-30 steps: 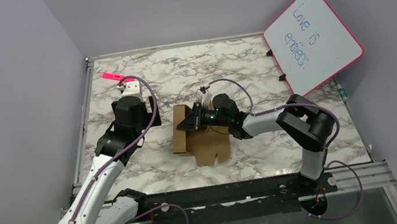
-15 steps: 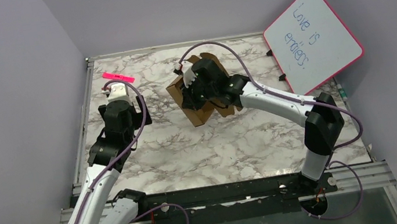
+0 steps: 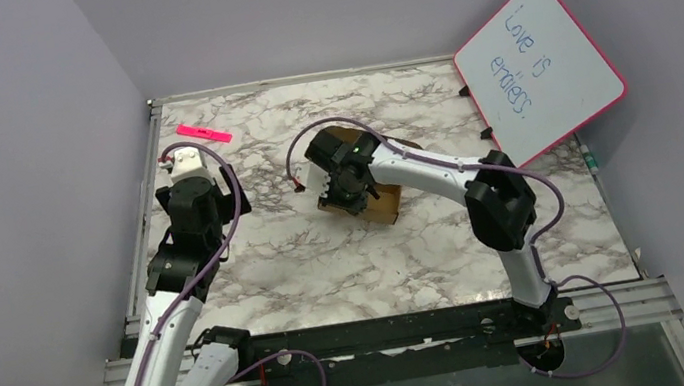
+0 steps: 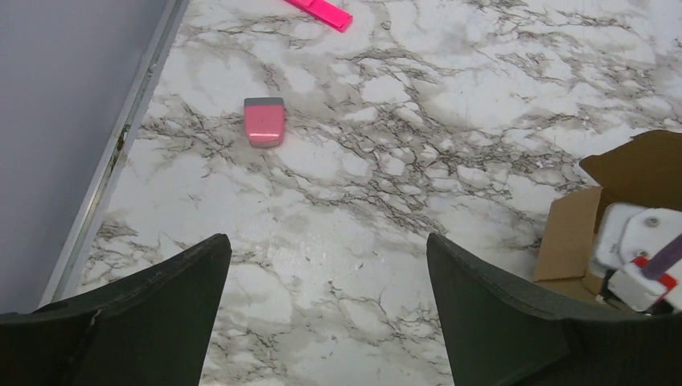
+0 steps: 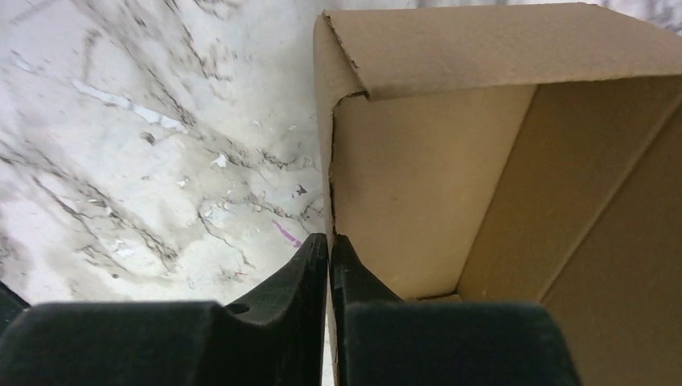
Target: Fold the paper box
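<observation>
The table (image 3: 307,258) carries the box (image 3: 382,203) near its centre, a little toward the far edge. The box is partly formed, with walls raised and the top open. The right arm hides much of it from above, so you cannot read its long axis reliably.

The right gripper (image 5: 328,245) sits at the side of the box that faces the near edge. Its fingers are pressed together, pinching one upright wall at its end.

The left gripper (image 4: 326,241) hangs near the left edge, fingers spread wide and holding nothing. From it, the box lies to the right, well apart.

Treat the right arm as the nearer. Expect any left-arm assist to need a reach rightward toward the centre.
</observation>
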`<control>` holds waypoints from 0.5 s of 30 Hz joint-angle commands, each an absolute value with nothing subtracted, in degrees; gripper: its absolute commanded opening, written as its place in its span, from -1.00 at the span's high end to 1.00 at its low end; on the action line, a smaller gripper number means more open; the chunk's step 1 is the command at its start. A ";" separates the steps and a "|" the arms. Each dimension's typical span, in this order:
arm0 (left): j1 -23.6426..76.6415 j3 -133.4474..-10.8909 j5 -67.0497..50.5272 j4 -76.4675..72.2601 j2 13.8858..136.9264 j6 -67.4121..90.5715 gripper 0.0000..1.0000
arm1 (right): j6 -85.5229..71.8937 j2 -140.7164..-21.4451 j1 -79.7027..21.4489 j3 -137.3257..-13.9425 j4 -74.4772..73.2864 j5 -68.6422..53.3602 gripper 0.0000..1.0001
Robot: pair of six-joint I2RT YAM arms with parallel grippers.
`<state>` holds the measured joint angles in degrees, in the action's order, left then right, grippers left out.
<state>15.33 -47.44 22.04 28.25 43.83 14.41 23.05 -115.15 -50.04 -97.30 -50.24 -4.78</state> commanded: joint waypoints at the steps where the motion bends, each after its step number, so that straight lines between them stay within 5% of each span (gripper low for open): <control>1: 14.13 -47.18 22.13 26.37 43.49 15.08 -0.84 | 28.69 -119.00 -51.98 -102.06 -58.79 2.02 0.68; 15: 13.80 -46.02 10.22 23.15 44.19 12.26 -0.84 | 24.31 -105.15 -54.48 -92.73 -51.51 1.51 0.02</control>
